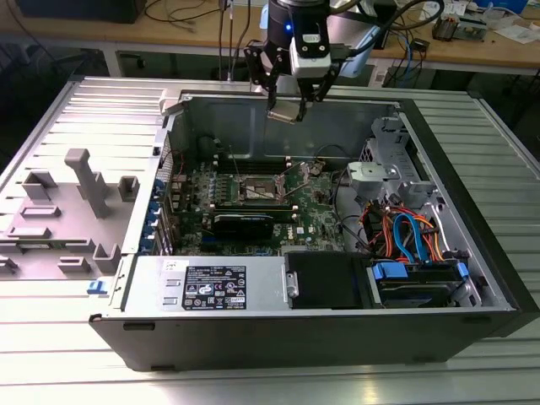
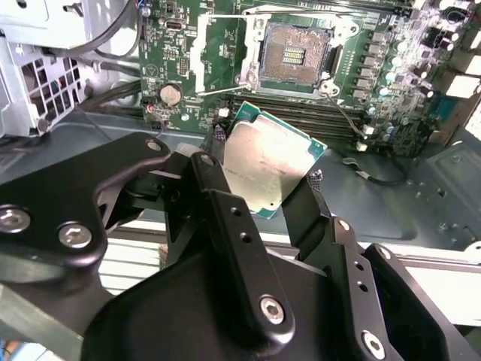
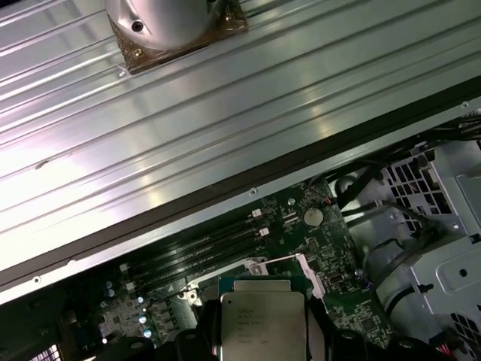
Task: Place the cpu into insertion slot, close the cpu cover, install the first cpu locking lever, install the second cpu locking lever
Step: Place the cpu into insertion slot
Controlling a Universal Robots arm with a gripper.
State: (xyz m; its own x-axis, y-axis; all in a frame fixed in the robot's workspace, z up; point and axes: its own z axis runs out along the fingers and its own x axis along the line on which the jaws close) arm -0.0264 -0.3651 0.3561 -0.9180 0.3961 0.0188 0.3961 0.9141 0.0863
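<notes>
- I am pinching the cpu (image 2: 274, 154) by two opposite edges, the black fingers (image 2: 213, 173) of my pincer (image 2: 267, 174) pressing in on it from either side.
- I am holding it in the air over the open computer case (image 1: 337, 126), near the case's far wall in the exterior view and well apart from the insertion slot (image 1: 256, 190).
- My arm is reaching down from above, the pincer (image 1: 291, 105) pointing downward.
- The second wrist view is showing a plain dull face with a greenish rim, and the bare insertion slot (image 2: 294, 53) beyond it on the green board (image 2: 173, 45).
- The first wrist view is showing the cpu (image 3: 263, 323) by its printed metal face.
- Being square, the cpu has no long axis; it is sitting tilted, one corner pointing toward the board.
- The case is lying on the ribbed metal desk (image 1: 67, 363).
</notes>
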